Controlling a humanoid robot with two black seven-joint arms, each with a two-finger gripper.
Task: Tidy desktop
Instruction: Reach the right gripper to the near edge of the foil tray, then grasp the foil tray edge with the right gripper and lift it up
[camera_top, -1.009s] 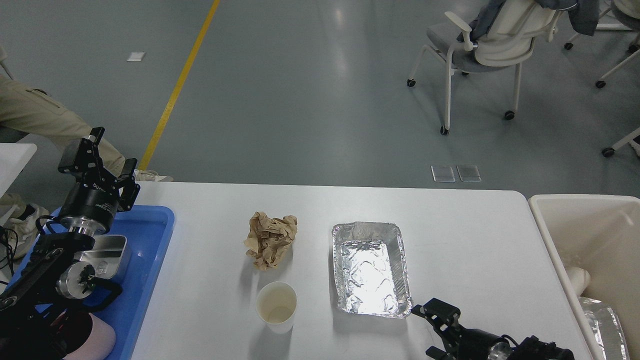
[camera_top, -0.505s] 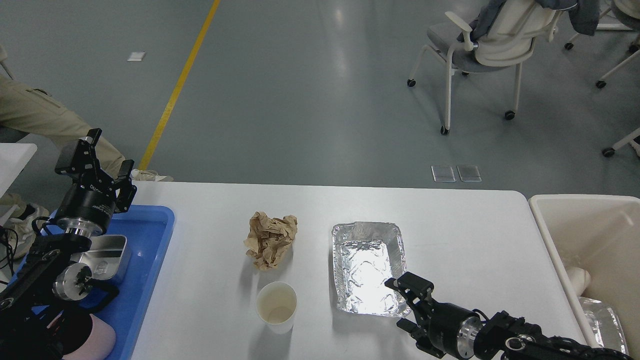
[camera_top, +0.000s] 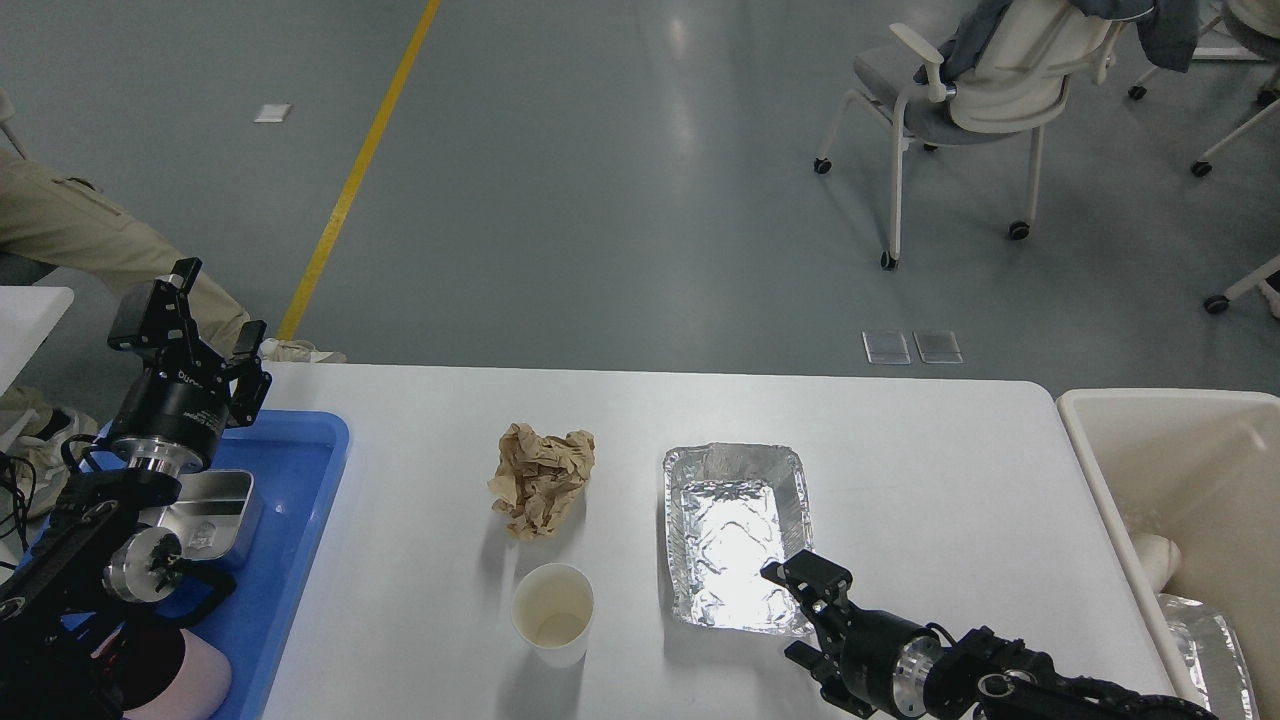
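Note:
The white desktop (camera_top: 930, 470) holds a crumpled brown paper (camera_top: 540, 478), an empty paper cup (camera_top: 553, 612) and an empty foil tray (camera_top: 735, 535). My right gripper (camera_top: 803, 615) comes in from the bottom right and is open at the foil tray's near right corner. Its upper finger (camera_top: 805, 577) lies over the tray's rim; I cannot tell whether it touches. My left gripper (camera_top: 200, 322) is open and empty, raised above the far end of the blue tray (camera_top: 290, 520).
A metal box (camera_top: 215, 505) lies in the blue tray, with a pink thing (camera_top: 195, 685) at its near end. A beige bin (camera_top: 1180, 470) at the right holds a foil container (camera_top: 1215, 650) and a white object (camera_top: 1155, 560). Chairs stand on the floor beyond.
My right gripper has moved in from the bottom edge, left and forward to the foil tray's near right corner. My left gripper has drifted slightly left. The desktop items have not moved.

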